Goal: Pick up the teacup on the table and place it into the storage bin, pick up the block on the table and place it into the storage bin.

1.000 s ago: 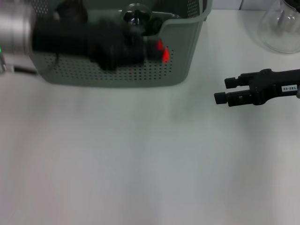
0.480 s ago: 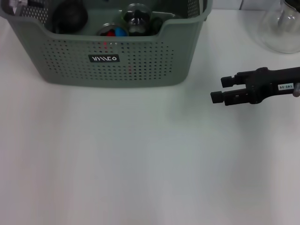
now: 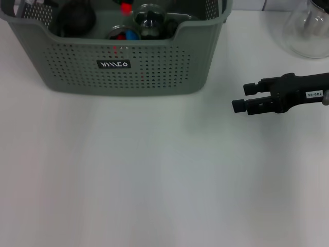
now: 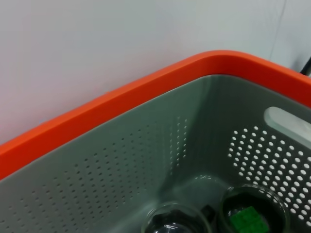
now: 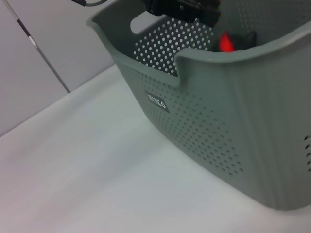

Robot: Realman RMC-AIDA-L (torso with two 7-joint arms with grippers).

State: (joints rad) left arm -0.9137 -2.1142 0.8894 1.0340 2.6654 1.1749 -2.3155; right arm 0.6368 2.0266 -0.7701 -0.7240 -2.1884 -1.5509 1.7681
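The storage bin [image 3: 154,77] stands at the back left of the table, its label facing me. Inside it a glass teacup [image 3: 149,18] sits by a second glass cup [image 3: 121,34] holding red and blue pieces. A small red block [image 3: 125,7] shows inside the bin near its back. It appears as a red blur [image 5: 224,42] in the right wrist view, below the left gripper [image 5: 182,7], which hangs over the bin's far left end. The left wrist view looks down at the bin's inner wall [image 4: 146,155] and both cups. My right gripper [image 3: 240,98] hovers open and empty over the table, right of the bin.
A clear glass flask [image 3: 308,28] stands at the back right corner. A dark round object [image 3: 76,18] lies in the left part of the bin. White tabletop [image 3: 154,180] spreads in front of the bin.
The left arm, which crossed in front of the bin a second ago with a red thing, has pulled away to the back left. The red block now shows inside the bin. The right gripper barely moved.
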